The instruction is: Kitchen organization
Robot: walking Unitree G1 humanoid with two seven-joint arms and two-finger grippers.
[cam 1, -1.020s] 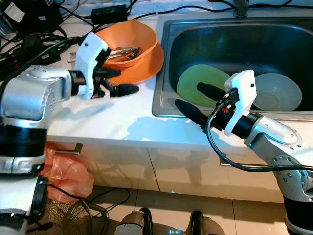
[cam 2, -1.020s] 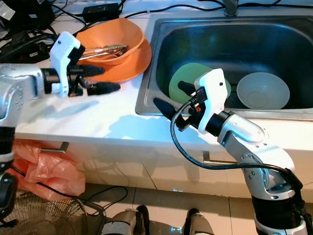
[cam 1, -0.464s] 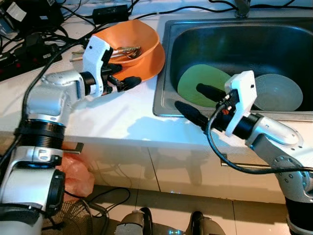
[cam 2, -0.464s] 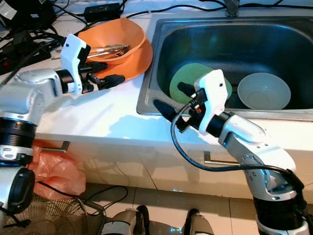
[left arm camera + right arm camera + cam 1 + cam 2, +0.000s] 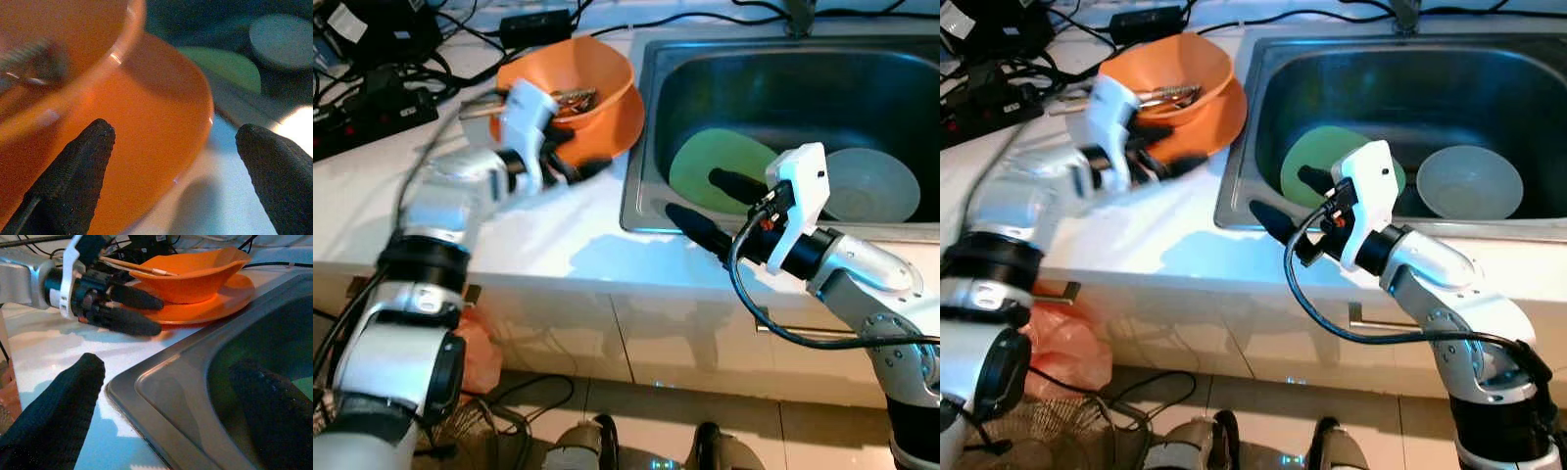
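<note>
My left gripper [image 5: 570,164] has just closed in on the flat orange plastic plate [image 5: 146,147], fingers spread; right gripper [image 5: 705,203] waits open-fingered at the steel sink [image 5: 651,117].

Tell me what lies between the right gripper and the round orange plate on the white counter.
In the right wrist view, a bare stretch of white counter and the steel sink's rim separate the open right gripper from the orange plate; the left gripper hovers at the plate's edge.
</note>
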